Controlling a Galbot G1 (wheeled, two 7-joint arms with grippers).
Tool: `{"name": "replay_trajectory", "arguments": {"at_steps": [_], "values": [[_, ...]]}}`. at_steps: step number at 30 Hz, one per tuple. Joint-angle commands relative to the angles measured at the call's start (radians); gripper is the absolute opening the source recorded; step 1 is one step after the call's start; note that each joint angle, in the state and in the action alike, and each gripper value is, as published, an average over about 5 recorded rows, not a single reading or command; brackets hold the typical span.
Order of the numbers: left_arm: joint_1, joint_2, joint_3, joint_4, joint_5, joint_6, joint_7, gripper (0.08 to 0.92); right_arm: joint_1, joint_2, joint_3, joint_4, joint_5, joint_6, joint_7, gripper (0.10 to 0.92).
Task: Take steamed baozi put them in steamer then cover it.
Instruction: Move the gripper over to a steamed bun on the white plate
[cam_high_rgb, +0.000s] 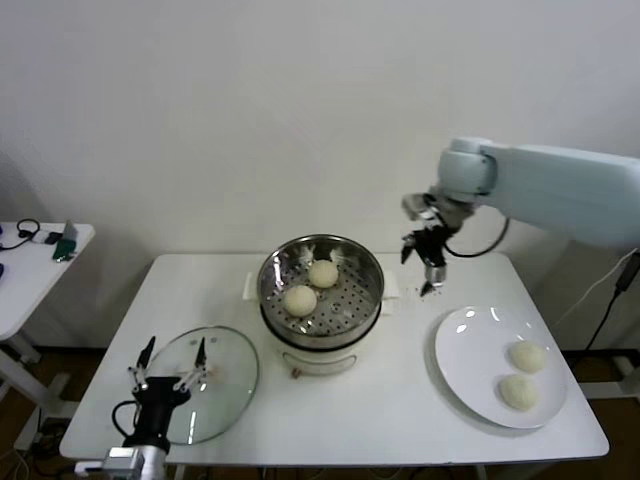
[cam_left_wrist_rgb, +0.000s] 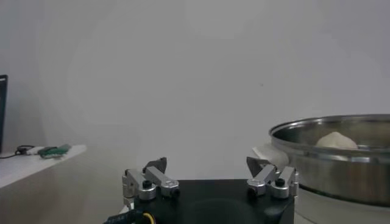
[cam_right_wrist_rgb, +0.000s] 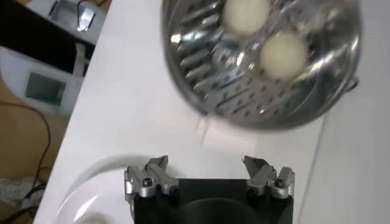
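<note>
The steel steamer stands on its white cooker base at the table's middle and holds two cream-white baozi. Two more baozi lie on a white plate at the right. The glass cover lies flat at the front left. My right gripper is open and empty, in the air between steamer and plate. In the right wrist view the steamer with both baozi lies beyond it. My left gripper is open and empty over the cover's left part.
A small white side table with a green item and cables stands at the far left. The wall runs close behind the table. The right arm's cable hangs near the table's right edge. The left wrist view shows the steamer's rim.
</note>
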Motion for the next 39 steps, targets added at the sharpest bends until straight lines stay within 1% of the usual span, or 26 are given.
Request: {"name": "replay_trajectory", "arguments": {"at_steps": [1,6,9,12,19,39], "values": [[0.008,-0.022,-0.003,-0.051,-0.034,0.041,-0.014,0.823,-0.279,-0.371,0.148,0.108,-0.310,0.052,-0.005,0.823],[0.011,-0.030,-0.003,-0.048,-0.022,0.042,-0.014,0.823,-0.541,-0.446,0.380,0.055,-0.434,0.089,-0.005,0.823],[0.013,-0.034,0.001,-0.041,-0.011,0.043,-0.013,0.823,-0.676,-0.465,0.499,0.031,-0.479,0.104,-0.011,0.823],[0.010,-0.038,0.006,-0.034,0.002,0.044,-0.014,0.823,-0.745,-0.466,0.555,0.013,-0.505,0.111,-0.016,0.823],[0.008,-0.041,0.006,-0.029,0.015,0.044,-0.015,0.823,-0.779,-0.440,0.561,-0.006,-0.528,0.113,-0.015,0.823],[0.007,-0.043,0.005,-0.020,0.040,0.043,-0.015,0.823,-0.788,-0.308,0.561,-0.068,-0.518,0.096,0.005,0.823]]}}
